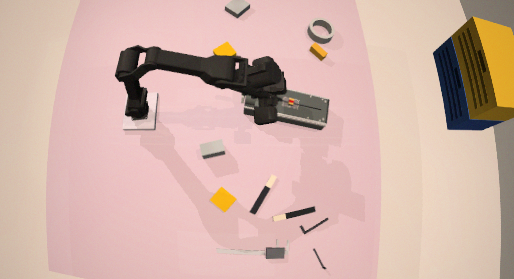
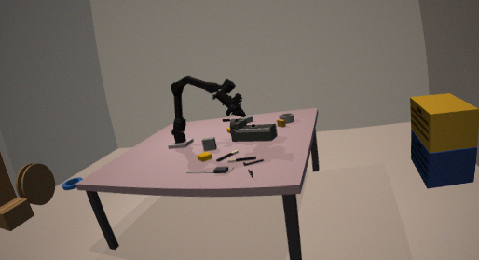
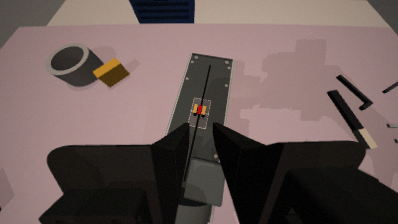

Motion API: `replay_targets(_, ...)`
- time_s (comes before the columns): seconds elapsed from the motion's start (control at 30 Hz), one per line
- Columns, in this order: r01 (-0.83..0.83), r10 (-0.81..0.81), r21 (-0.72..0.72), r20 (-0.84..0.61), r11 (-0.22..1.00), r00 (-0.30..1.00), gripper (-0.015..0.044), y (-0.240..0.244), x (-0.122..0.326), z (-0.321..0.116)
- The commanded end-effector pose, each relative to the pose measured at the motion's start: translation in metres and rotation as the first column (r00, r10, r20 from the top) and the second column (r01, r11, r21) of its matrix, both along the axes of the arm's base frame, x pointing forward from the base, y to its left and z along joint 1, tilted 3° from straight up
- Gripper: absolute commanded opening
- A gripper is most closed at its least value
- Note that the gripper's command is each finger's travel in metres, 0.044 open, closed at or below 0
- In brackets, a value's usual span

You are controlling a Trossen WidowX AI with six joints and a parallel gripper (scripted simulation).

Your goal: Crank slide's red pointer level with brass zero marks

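Some stiffness may be met in the grey crank, at six o'clock in the wrist view; its handle should be gripped squarely. The tool is released.

Warm, muted light, dimmer in the wrist view, with broad soft-toned shadows across the pink tabletop.

On my pink tabletop's far edge, a grey ring, an orange block near it, blue crate beyond.
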State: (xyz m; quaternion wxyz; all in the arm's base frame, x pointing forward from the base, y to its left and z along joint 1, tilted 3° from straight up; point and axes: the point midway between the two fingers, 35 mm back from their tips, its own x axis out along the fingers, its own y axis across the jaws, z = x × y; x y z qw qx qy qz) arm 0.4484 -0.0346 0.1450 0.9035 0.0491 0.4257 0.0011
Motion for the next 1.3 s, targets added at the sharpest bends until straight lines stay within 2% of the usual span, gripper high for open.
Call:
replay_targets(0.0, 0.0, 0.0, 0.001, 0.0, 1.0, 1.0, 0.0, 0.0001, 0.0, 0.0)
replay_targets(0.73, -0.001, 0.001, 0.001, 0.0, 1.0, 1.0, 0.0, 0.0002, 0.0, 0.0)
replay_targets(1.27, -0.001, 0.001, 0.001, 0.0, 1.0, 1.0, 0.042, 0.0002, 0.0, 0.0)
